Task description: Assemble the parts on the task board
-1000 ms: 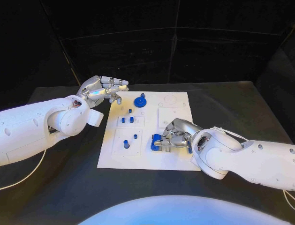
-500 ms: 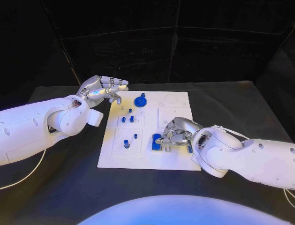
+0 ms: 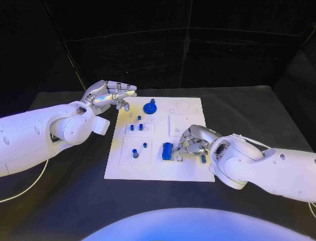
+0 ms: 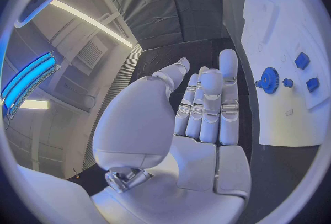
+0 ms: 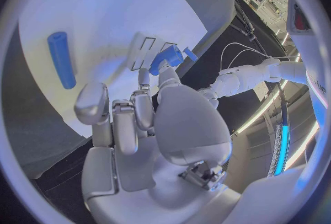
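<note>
Since a second ago the right hand (image 3: 192, 144) has slid a little toward 3 o'clock along the near part of the task board (image 3: 190, 119), uncovering more of the blue block (image 3: 167, 150) that now lies just beside its fingers on the 9 o'clock side. Its fingers are curled down over the board, and in the right wrist view they bunch around a blue piece (image 5: 167, 58) at their tips; whether that piece is truly pinched or only touched I cannot tell. A blue rod (image 5: 60, 59) lies flat on the white plate, apart from those fingers. The left hand (image 3: 108, 95) has not shifted: it hovers off the board's far corner at about 10 o'clock, fingers bent inward side by side with nothing in them (the left wrist view shows the palm bare). Close by it on the board sits the blue gear (image 3: 150, 108), and toward 6 o'clock from the gear stand several small blue pegs (image 3: 136, 127), with one more blue peg (image 3: 135, 152) nearer the front edge.
</note>
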Robot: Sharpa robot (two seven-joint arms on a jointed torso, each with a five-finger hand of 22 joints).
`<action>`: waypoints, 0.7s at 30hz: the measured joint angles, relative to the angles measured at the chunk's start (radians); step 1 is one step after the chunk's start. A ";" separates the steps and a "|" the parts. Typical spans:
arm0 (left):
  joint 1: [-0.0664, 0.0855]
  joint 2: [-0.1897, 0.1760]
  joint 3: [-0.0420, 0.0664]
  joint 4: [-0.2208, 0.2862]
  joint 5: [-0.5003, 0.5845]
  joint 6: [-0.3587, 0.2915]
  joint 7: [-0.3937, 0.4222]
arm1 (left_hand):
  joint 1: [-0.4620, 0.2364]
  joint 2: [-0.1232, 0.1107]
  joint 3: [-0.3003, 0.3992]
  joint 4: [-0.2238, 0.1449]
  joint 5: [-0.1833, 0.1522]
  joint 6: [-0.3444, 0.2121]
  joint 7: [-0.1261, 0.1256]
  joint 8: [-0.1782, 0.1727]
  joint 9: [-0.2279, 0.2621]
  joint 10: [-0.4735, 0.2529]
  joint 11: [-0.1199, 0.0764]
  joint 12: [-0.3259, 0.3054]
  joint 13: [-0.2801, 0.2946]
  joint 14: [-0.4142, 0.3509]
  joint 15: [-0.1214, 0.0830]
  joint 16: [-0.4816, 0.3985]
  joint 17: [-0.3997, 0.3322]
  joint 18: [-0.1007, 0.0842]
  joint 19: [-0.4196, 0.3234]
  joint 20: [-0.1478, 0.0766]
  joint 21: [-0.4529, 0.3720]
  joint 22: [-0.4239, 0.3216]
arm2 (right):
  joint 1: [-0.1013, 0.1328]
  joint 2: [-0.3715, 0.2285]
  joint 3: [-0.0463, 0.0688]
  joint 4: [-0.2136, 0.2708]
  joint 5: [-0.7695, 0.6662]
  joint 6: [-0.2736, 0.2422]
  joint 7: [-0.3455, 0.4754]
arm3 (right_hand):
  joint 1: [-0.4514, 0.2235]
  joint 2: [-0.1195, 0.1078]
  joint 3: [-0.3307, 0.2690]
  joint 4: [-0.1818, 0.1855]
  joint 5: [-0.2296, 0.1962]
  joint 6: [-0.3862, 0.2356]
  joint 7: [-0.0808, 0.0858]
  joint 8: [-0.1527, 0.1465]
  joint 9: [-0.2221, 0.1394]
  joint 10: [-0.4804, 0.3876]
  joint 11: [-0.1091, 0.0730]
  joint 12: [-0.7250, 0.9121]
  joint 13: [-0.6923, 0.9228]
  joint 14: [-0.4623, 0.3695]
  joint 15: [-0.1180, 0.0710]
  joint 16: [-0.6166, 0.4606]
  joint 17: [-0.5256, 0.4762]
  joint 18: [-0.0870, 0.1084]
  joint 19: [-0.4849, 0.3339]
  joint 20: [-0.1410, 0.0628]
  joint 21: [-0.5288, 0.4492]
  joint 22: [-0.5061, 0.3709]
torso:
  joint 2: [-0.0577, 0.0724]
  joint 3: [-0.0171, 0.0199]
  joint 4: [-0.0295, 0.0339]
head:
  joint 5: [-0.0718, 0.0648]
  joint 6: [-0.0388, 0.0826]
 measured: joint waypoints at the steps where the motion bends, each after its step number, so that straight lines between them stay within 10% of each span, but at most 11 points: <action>1: 0.000 0.000 0.000 0.000 0.000 0.000 0.000 | 0.000 0.000 0.000 0.000 0.000 0.000 0.000 0.000 0.000 0.000 0.000 0.000 0.000 0.000 0.000 0.000 0.000 0.000 0.000 0.000 0.000 0.000 | 0.000 0.000 0.000 0.000 -0.002 0.001 0.000 | 0.002 0.000 0.002 -0.002 0.000 0.000 0.000 0.000 0.000 0.000 0.000 0.000 0.000 0.000 0.000 0.000 0.000 0.000 0.000 0.000 0.000 0.000 | 0.000 0.0000 -0.0001 | 0.000 0.000; 21: 0.000 0.000 0.000 -0.001 0.000 0.001 -0.002 | 0.000 0.000 0.000 0.000 0.000 0.000 0.000 0.000 0.000 0.000 0.000 0.000 0.000 0.000 0.000 0.000 0.000 0.000 0.000 0.000 0.000 0.000 | 0.000 -0.009 0.000 0.023 0.029 -0.078 0.119 | -0.018 0.005 -0.007 0.007 -0.023 0.010 -0.004 0.000 -0.002 0.009 0.009 0.026 0.007 0.002 -0.002 0.004 0.000 0.000 0.004 -0.003 0.000 0.003 | 0.000 0.0000 -0.0001 | 0.001 0.001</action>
